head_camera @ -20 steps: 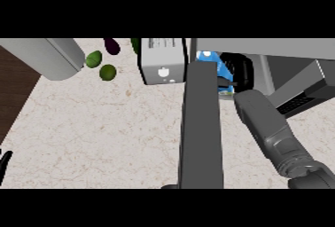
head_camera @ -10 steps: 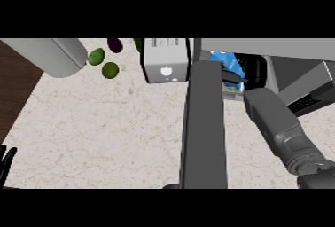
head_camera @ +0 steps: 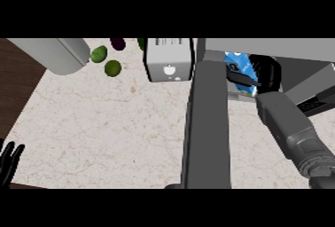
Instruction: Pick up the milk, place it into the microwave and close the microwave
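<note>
At the mouth of the grey microwave (head_camera: 288, 48), upper right of the head view: the right hand (head_camera: 262, 73), black, is reached in at the end of its grey forearm, its fingers curled round the blue-and-white milk carton (head_camera: 237, 62). Carton sits at or just inside the cavity opening; whether it rests on the floor inside cannot be told.

The open grey microwave door (head_camera: 208, 128) runs edge-on down the middle of the view, just left of the forearm.

Left hand (head_camera: 9, 162) rests at the lower left edge, fingers straight and up.

On the pale speckled stone counter (head_camera: 111, 128): a white boxy toaster (head_camera: 169, 62) beside the door, green limes (head_camera: 106, 61) and a dark purple fruit (head_camera: 118, 43) further left, a grey cylinder (head_camera: 56, 55) at upper left.

Risks, as I judge them:
- Letting go before the carton is fully seated could tip it out of the opening.
- Pulling the forearm back could catch the door edge, the two being so near.
- Swinging the door shut with the carton near the sill would jam it.
</note>
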